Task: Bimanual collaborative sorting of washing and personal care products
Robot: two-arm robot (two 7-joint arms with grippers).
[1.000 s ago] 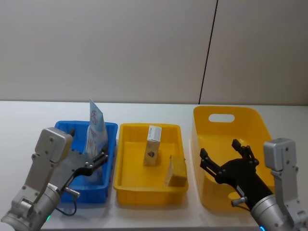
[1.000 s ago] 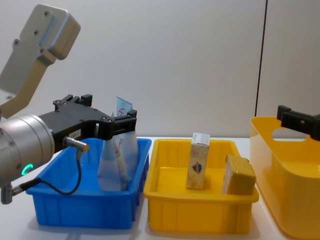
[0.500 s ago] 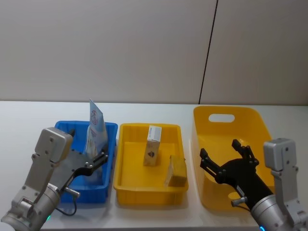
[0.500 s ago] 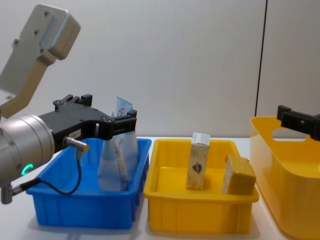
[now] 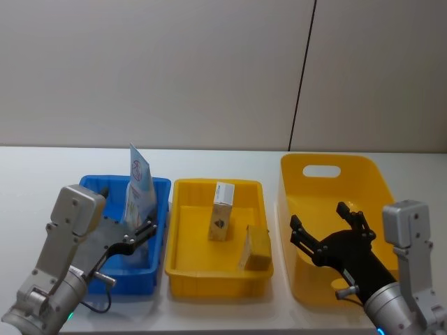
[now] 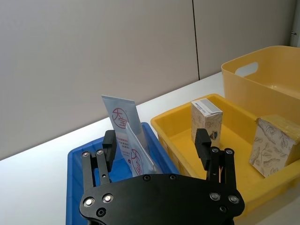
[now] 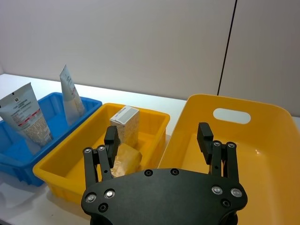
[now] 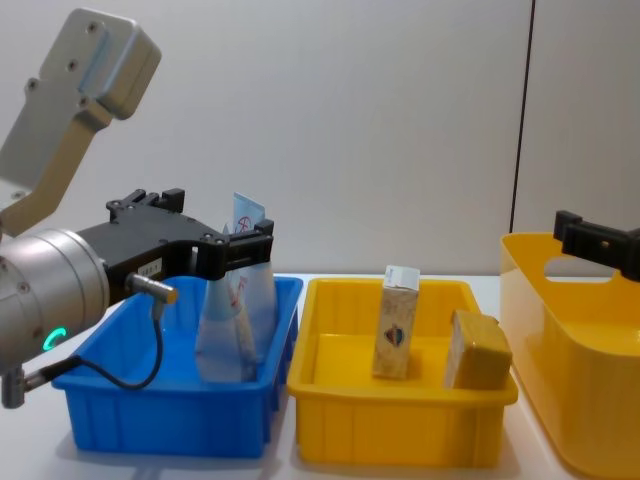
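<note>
Hovering left gripper (image 6: pixel 155 139): your left arm is holding it over the blue bin (image 5: pixel 136 283), fingers spread wide. The pouch (image 6: pixel 121 123) is showing just past them, and you cannot tell whether a finger is touching it.
Right gripper (image 5: pixel 318 220): it is hanging over the big yellow tub (image 5: pixel 363 162), fingers spread apart and gripping nothing.
Pouch: it is standing upright in the blue bin, its top poking above the rim.
Tube (image 7: pixel 26 117): it is leaning in the same blue bin, near the pouch.
Carton (image 5: pixel 222 209): it is standing upright in the middle yellow tray (image 5: pixel 216 183).
Block (image 5: pixel 257 248): it is sitting in that tray, just beside the carton and nearer you.
Bins: all three are sitting side by side on the white table (image 5: pixel 42 167).
</note>
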